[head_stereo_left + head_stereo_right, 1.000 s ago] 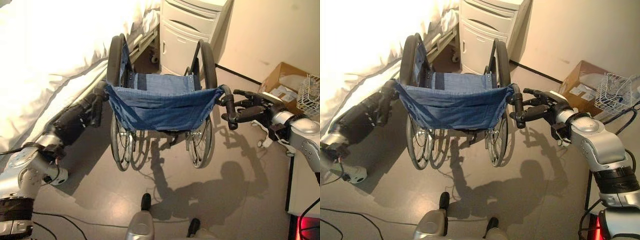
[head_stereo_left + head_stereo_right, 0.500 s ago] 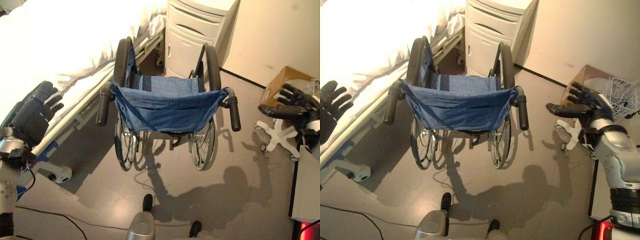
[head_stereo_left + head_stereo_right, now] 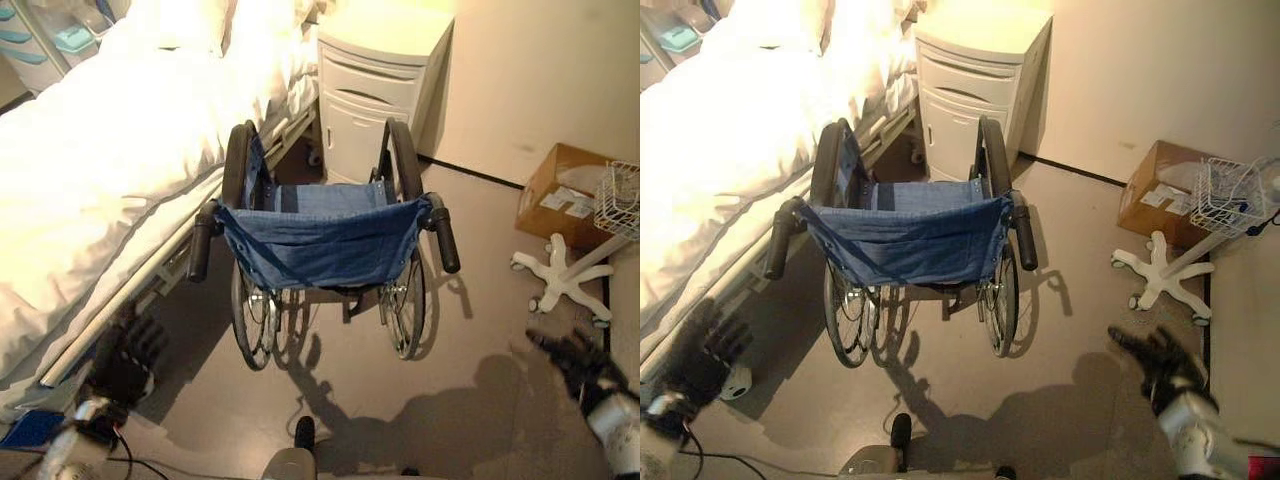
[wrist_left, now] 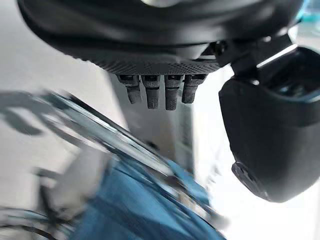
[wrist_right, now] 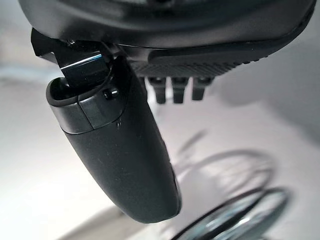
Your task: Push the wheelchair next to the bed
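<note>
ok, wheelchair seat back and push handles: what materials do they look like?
Wheelchair seat back: blue woven cloth, denim-like; it sags and creases, with rivets along the edges. Push handles: matte black grips, likely rubber or foam, no shine.

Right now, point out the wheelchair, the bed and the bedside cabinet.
wheelchair [image 3: 320, 235]: left eye view, blue fabric backrest.
bed [image 3: 100, 180]: left eye view, white duvet.
bedside cabinet [image 3: 975, 100]: right eye view, drawer front.

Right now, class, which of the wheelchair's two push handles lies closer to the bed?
The left handle: it sits right beside the bed edge, while the right handle hangs over open floor, on the side of the cardboard box.
</note>
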